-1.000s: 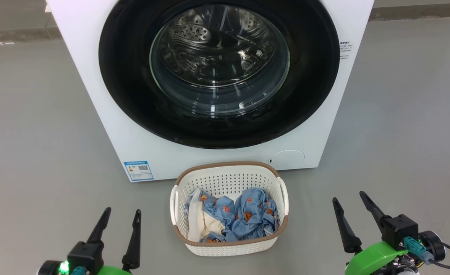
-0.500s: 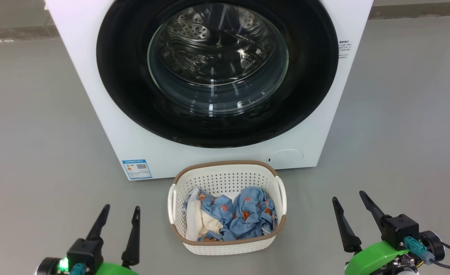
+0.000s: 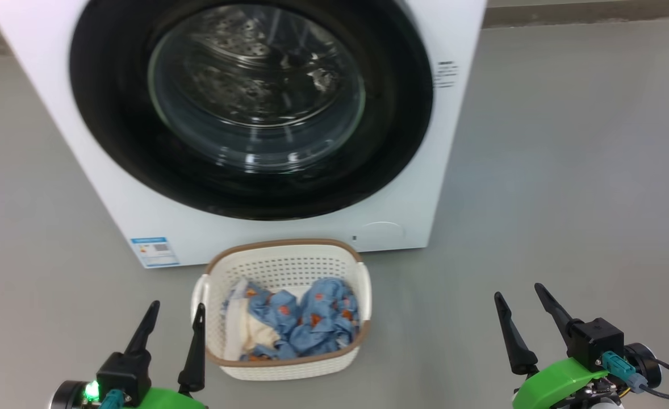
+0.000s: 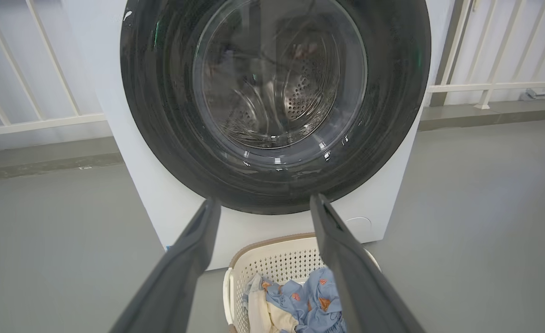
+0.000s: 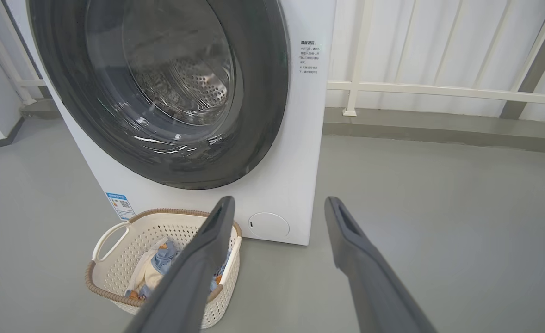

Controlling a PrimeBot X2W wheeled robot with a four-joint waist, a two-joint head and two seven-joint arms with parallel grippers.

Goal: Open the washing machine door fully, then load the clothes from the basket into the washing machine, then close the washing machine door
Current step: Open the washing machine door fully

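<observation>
Nearest the robot, at seven o'clock, the left gripper [image 3: 176,307] has its two fingers spread with nothing between them. At five o'clock the right gripper [image 3: 517,291] is the same. Neither has shifted in the head view over the last second, yet everything ahead has slid toward nine o'clock. So the robot's view has swung or moved to its right, and the things themselves lie where they were. I'd guess it is lining up on the door's right edge, though I can make out no handle from here.

Farther out, near six o'clock, the single basket [image 3: 283,245] sits on the floor [image 3: 539,199] just before the machine. The clothes [image 3: 306,321] are heaped inside: two blue printed bundles and one cream piece by my count, though folds may hide more.

Beyond it, at eleven to twelve o'clock, stands the one washing machine [image 3: 454,142]. Its one washing machine door [image 3: 252,102] is shut flat against the front. The opening step is not yet begun, and nothing is loaded.
</observation>
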